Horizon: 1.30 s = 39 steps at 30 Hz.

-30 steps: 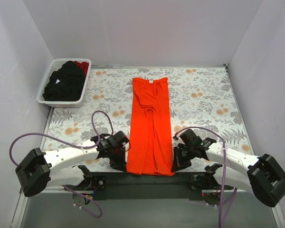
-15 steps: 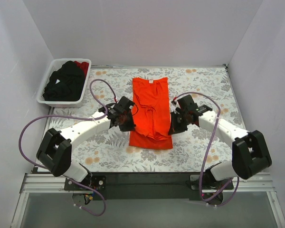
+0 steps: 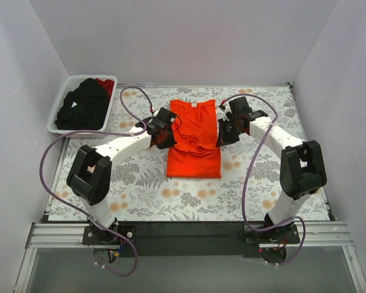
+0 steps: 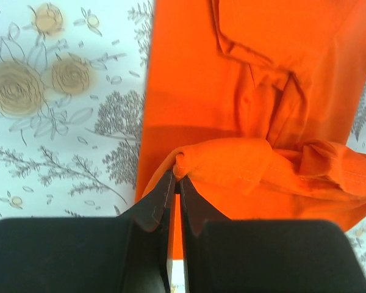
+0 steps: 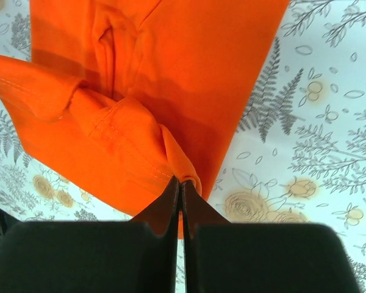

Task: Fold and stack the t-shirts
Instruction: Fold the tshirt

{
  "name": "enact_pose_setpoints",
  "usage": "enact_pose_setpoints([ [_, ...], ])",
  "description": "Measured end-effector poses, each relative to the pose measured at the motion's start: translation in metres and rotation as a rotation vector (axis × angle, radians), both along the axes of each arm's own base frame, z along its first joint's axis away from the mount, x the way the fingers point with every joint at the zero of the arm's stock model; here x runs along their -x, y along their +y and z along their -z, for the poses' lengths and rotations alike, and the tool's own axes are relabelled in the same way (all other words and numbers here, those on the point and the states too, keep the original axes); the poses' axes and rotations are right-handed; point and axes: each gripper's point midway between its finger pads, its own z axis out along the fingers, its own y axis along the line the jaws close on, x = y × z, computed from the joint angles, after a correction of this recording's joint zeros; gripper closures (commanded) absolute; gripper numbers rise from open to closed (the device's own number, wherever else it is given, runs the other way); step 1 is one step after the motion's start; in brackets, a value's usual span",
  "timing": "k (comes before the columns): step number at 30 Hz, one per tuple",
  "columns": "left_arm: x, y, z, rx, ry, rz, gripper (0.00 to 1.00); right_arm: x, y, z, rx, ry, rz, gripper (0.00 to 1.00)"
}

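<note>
Mid fold, both sides gripping. My left end effector (image 4: 177, 178) is pressed together on the left hem corner of the orange t-shirt (image 3: 194, 162), and my right end effector (image 5: 182, 183) is pinched on the right hem corner, cloth between the jaws on both. The shirt lies mid table (image 3: 262, 183), collar at the far end, with the hem half doubled over the body and the crease toward me. Both grips sit beside the shirt's upper half, just off its side edges. Between the grips the hem sags and bunches, with a lump at centre. To do this well I'd spread the corners slightly apart to take out that slack, move both at the same height and pace, and land the hem square on the shoulders with the side edges matched. I'd stay low so the bottom layer doesn't drag, and let go only once the cloth is flat. The black t-shirts (image 3: 82, 107) and the dark red one (image 3: 107, 85) are in the white basket (image 3: 60, 127), far left.
</note>
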Motion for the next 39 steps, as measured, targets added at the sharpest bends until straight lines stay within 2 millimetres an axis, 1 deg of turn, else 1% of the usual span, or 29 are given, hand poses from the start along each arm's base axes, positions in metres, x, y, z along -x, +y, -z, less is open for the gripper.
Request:
enact_pose_setpoints([
  [5,-0.019,0.004,0.001,-0.011,-0.029,-0.017,1.00,-0.017,-0.007,0.007,0.002,0.008,0.014,0.99],
  [10,-0.037,0.003,0.003,-0.008,-0.050,-0.029,1.00,-0.031,-0.013,0.007,-0.002,-0.002,0.024,0.99],
  [13,-0.043,0.005,0.008,-0.009,-0.052,-0.039,1.00,-0.039,-0.014,0.008,-0.011,-0.002,0.027,0.99],
  [20,-0.055,0.013,0.024,-0.014,-0.039,-0.069,1.00,-0.049,-0.011,0.022,-0.021,0.012,0.011,0.99],
  [23,-0.058,0.013,0.027,-0.010,-0.045,-0.072,1.00,-0.054,-0.008,0.027,-0.024,0.007,0.003,0.99],
  [26,-0.061,0.012,0.027,-0.006,-0.057,-0.071,0.93,-0.058,-0.007,0.035,-0.024,0.010,0.001,0.98],
  [27,-0.062,0.012,0.027,-0.005,-0.060,-0.070,0.90,-0.058,-0.007,0.038,-0.022,0.015,0.000,0.94],
  [29,-0.063,0.011,0.028,-0.006,-0.066,-0.068,0.85,-0.058,-0.007,0.042,-0.019,0.023,0.000,0.91],
  [30,-0.064,0.011,0.029,-0.005,-0.069,-0.069,0.77,-0.058,-0.007,0.044,-0.017,0.025,0.000,0.84],
  [31,-0.065,0.011,0.030,-0.005,-0.070,-0.068,0.73,-0.058,-0.007,0.045,-0.017,0.028,0.001,0.79],
  [32,-0.065,0.012,0.030,-0.005,-0.071,-0.068,0.68,-0.058,-0.008,0.045,-0.016,0.029,0.004,0.72],
  [33,-0.065,0.012,0.032,-0.006,-0.070,-0.068,0.60,-0.058,-0.008,0.044,-0.016,0.029,0.007,0.69],
  [35,-0.063,0.013,0.033,-0.006,-0.063,-0.068,0.56,-0.061,-0.008,0.042,-0.013,0.014,0.009,0.67],
  [37,-0.061,0.013,0.033,-0.003,-0.059,-0.070,0.54,-0.063,-0.009,0.036,-0.005,-0.004,0.016,0.67],
  [39,-0.055,0.015,0.030,0.001,-0.057,-0.071,0.54,-0.065,-0.009,0.023,0.001,-0.040,0.019,0.67],
])
